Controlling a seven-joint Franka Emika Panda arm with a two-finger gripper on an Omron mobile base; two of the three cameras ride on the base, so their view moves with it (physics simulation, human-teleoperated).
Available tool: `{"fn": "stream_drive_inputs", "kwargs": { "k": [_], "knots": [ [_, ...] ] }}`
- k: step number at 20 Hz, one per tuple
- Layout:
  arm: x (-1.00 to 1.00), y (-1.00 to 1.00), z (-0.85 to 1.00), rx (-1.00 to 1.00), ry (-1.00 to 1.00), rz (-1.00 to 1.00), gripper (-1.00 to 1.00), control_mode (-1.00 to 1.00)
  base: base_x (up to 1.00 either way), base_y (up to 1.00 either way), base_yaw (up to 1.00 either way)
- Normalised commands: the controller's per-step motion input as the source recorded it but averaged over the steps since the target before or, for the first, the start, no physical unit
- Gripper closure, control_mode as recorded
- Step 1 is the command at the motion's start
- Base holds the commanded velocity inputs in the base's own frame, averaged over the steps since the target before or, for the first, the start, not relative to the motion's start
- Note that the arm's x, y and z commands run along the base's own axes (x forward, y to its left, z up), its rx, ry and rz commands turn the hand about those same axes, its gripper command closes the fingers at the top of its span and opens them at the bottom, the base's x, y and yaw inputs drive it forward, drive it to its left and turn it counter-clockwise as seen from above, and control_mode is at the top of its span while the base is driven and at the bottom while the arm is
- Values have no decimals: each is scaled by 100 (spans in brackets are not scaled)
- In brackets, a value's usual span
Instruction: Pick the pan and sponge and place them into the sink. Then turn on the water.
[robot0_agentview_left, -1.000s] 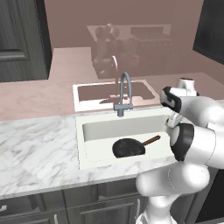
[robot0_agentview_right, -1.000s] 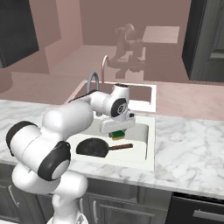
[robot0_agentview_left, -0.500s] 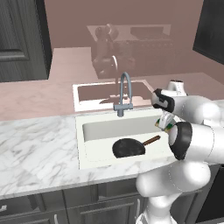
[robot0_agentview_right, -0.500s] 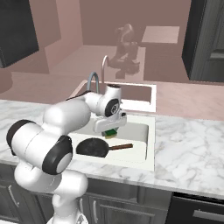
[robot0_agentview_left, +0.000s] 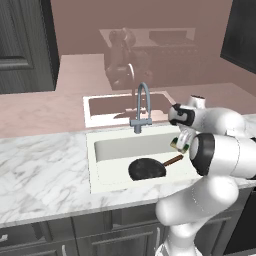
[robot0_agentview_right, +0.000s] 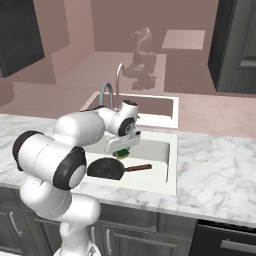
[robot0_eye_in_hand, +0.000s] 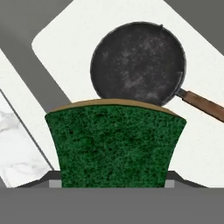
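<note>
Green-faced sponge (robot0_eye_in_hand: 114, 142) clamped in the gripper (robot0_agentview_left: 180, 143), held above the right part of the sink (robot0_agentview_left: 112, 149); black pan (robot0_agentview_left: 147, 168) lies on the basin floor below, handle pointing right; grey faucet (robot0_agentview_left: 142, 107) stands behind the basin; marble counter (robot0_agentview_left: 45, 175) around.

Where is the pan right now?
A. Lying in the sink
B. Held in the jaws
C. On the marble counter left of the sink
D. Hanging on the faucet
A: the pan lies flat on the floor of the sink, handle pointing to the right, while the gripper holds the sponge above it.
</note>
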Motion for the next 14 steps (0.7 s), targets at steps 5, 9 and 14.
{"fn": "stream_drive_inputs", "kwargs": {
  "k": [5,9,14],
  "knots": [
    [8,16,-20,10,-9,9,100,-100,0,0,0],
    [16,20,-21,7,-8,9,100,-100,0,0,0],
    [20,19,-19,1,-4,9,100,-100,0,0,0]
  ]
}}
